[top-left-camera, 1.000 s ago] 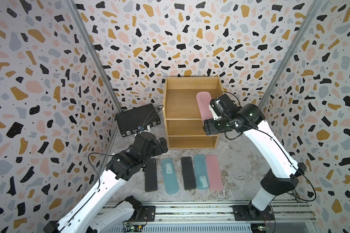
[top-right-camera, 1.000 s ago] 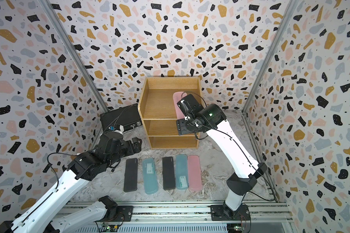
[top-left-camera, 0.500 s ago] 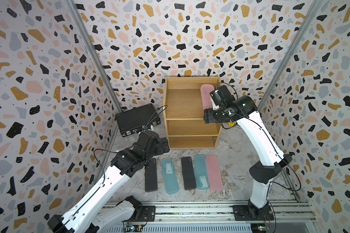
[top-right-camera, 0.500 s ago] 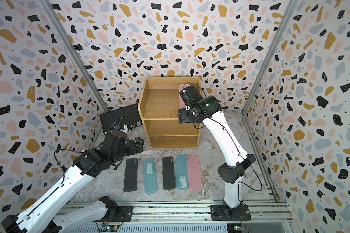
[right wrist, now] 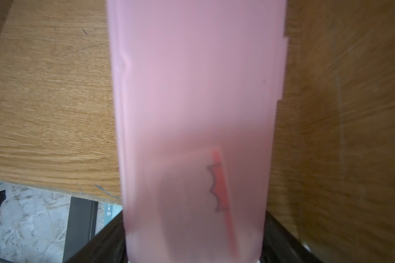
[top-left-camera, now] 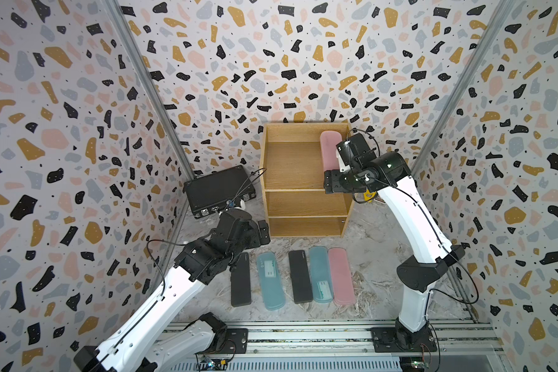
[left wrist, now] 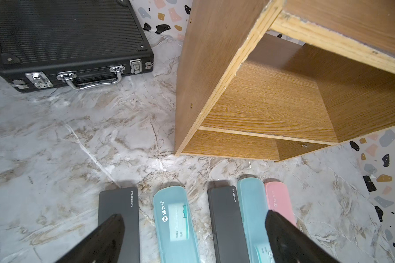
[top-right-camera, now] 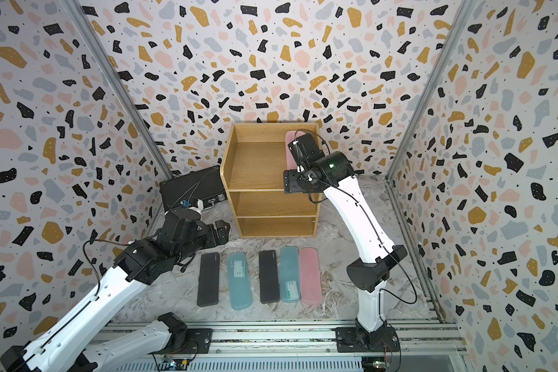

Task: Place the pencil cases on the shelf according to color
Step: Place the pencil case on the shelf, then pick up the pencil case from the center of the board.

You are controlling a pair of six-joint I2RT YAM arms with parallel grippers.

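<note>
1. The pink case [top-left-camera: 329,149] was on the top level of the shelf [top-left-camera: 290,164], close along the shelf's side wall on the right arm's side. Its long axis ran from the shelf's open front toward its back wall.
2. The right gripper [right wrist: 194,246] stood at the front end of this case with one finger on each long edge, so the case stretched straight away from the jaws into the shelf. Whether the jaws pressed it or only flanked it, I could not tell.
3. In my judgement the coming move depends on this line: the gripper should draw out along the case's length, through the shelf's front.
4. Before the shelf lay a row: a black case [top-left-camera: 241,280], a teal case [top-left-camera: 270,280], another black case [top-left-camera: 300,277], another teal case [top-left-camera: 320,273] and the second pink case [top-left-camera: 341,277], this last one nearest to the right arm.
5. The left gripper [left wrist: 194,218] hung over the row with its jaws spread wide and nothing between them.
6. Both black cases carried the word "nusign". The teal ones had Chinese characters beside a small round mark.
7. A black briefcase [top-left-camera: 218,190] stood beside the shelf, on the left arm's side.
</note>
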